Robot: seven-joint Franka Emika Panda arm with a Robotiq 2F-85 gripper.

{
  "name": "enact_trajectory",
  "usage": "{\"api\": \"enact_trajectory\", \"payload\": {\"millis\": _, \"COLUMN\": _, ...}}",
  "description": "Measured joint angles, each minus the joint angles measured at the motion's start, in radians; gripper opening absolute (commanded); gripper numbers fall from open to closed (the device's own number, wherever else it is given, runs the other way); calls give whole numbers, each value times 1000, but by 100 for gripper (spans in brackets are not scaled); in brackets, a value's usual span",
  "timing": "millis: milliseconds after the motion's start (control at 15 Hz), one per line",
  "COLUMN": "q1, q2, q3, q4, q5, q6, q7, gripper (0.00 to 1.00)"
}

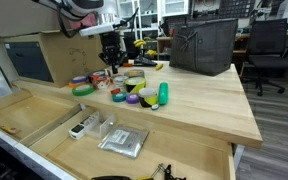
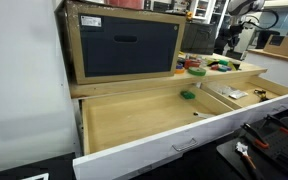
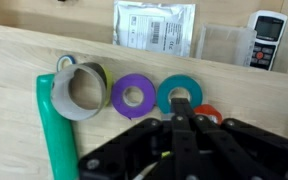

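Pale wooden planks form the top of a workbench (image 1: 209,105) set in a cluttered workshop, where a dark fabric bin (image 1: 202,45) is seen at the back of the bench and a black office chair (image 1: 270,48) behind it. Below the bench edge a wide wooden drawer (image 1: 29,115) is pulled out, and in it a silver foil pouch with a printed label (image 3: 154,25), a clear plastic box (image 3: 220,42) and a white remote control (image 3: 267,38) are laid side by side. A cluster of tape rolls is spread on the benchtop. In the wrist view a large black-and-yellow tape roll (image 3: 79,92) is seen at the left, a purple tape roll (image 3: 134,97) just beside it, then a teal tape roll (image 3: 179,93), with a small red tape roll (image 3: 210,113) close to the teal one. A long green object runs along the left of the black-and-yellow roll; what it is cannot be told. The black Robotiq gripper (image 3: 181,115) is held over the cluster with its fingers pressed together, and nothing is seen between them. Its tips are placed over the near edge of the teal roll, next to the red one; they touch neither roll. In an exterior view the gripper (image 1: 109,63) hangs above the rolls.
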Motion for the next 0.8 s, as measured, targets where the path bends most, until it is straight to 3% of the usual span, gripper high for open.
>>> {"api": "enact_trajectory", "payload": {"millis": 467, "q1": 206, "q2": 191, "q3": 55, "q4": 159, "q5": -79, "q6": -78, "q7": 277, "gripper": 0}}
{"api": "enact_trajectory", "payload": {"millis": 800, "q1": 203, "q2": 255, "q3": 38, "q4": 236, "q5": -119, "q6": -130, "q7": 277, "gripper": 0}}
